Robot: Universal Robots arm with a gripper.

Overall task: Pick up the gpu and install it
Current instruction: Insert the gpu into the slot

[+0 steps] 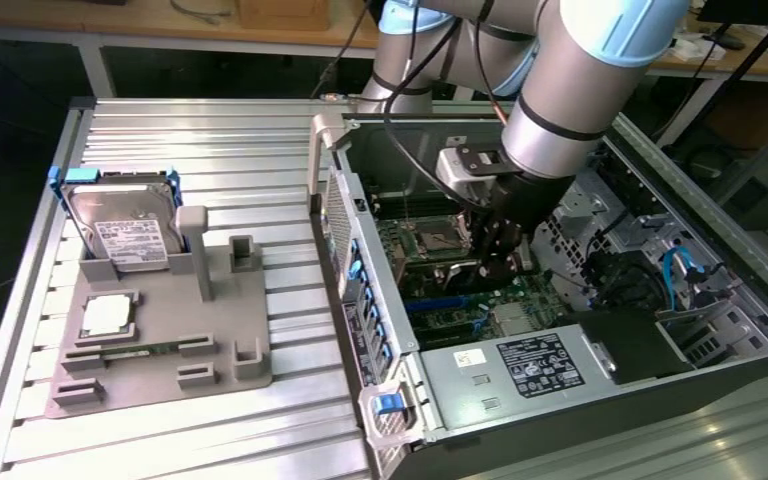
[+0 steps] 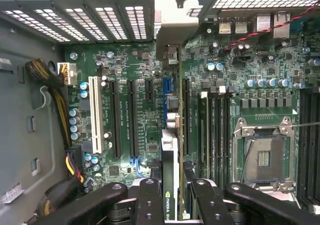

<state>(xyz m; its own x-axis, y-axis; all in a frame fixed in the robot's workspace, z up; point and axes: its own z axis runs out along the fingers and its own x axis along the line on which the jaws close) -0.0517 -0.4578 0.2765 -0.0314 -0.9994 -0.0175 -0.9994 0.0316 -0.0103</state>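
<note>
My gripper (image 1: 498,250) is down inside the open PC case (image 1: 704,350), above the motherboard (image 1: 424,290). It is shut on the gpu (image 2: 170,177), a thin dark card seen edge-on with a green-lettered label. The card's silver end bracket (image 2: 169,47) points at the case's rear slot openings. In the wrist view the black fingers (image 2: 150,202) clamp the card from both sides, and the gripper (image 2: 175,205) sits over it. The card runs along a blue expansion slot (image 2: 164,91). Whether it is seated in that slot I cannot tell. In the exterior view the gpu (image 1: 456,268) shows as a dark bar under the fingers.
On the table at the exterior view's left a grey fixture (image 1: 224,370) holds a silver hard drive (image 1: 124,225) in a blue frame and a processor chip (image 1: 107,314). Inside the case are the processor socket (image 2: 262,157), a white slot (image 2: 94,112), cable bundles (image 2: 57,97) and the power supply (image 1: 531,365).
</note>
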